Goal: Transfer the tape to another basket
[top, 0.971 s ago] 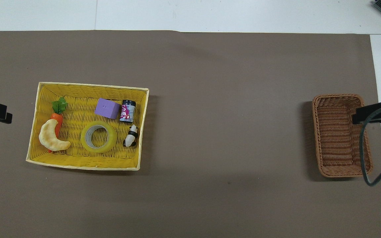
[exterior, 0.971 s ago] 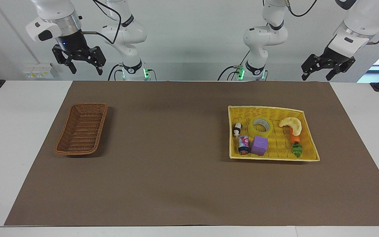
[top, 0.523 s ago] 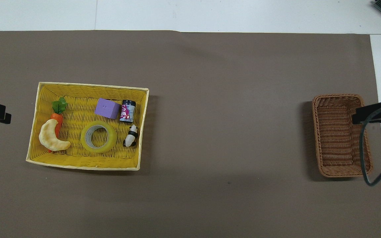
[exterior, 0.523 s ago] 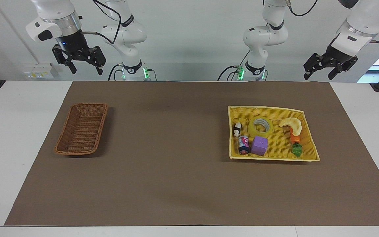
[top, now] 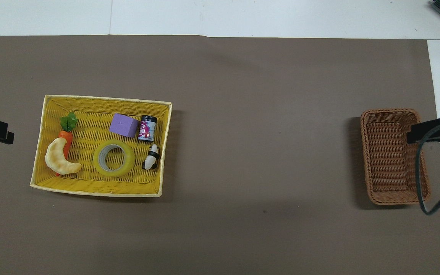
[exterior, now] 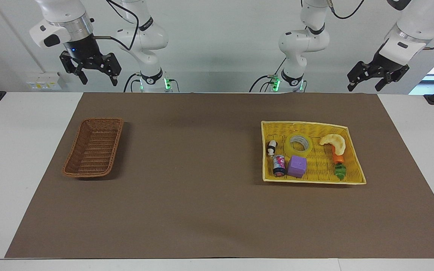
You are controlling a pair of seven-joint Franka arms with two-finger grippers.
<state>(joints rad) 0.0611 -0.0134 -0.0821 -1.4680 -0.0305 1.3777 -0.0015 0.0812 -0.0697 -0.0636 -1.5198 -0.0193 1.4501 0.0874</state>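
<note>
- Left end effector (exterior: 365,79): upper right of the facing frame, up in the air above the worktop's (exterior: 202,210) edge by the robots, fingers spread and holding nothing. Over the last second it has hardly shifted; no real approach to the tape yet.
- Right end effector (exterior: 96,73): upper left of the facing frame, fingers apart, empty, unchanged; this arm waits.
- Tape (exterior: 298,145): lies flat in the yellow tray basket (exterior: 315,180), right of centre in the frame, just above the purple cube (exterior: 297,166). It has not moved.
- Basket (exterior: 93,147): brown wicker, left of centre in the frame, nothing in it.
- Reading: task looks barely begun; the left arm seems the likely one to descend on the tape.
</note>
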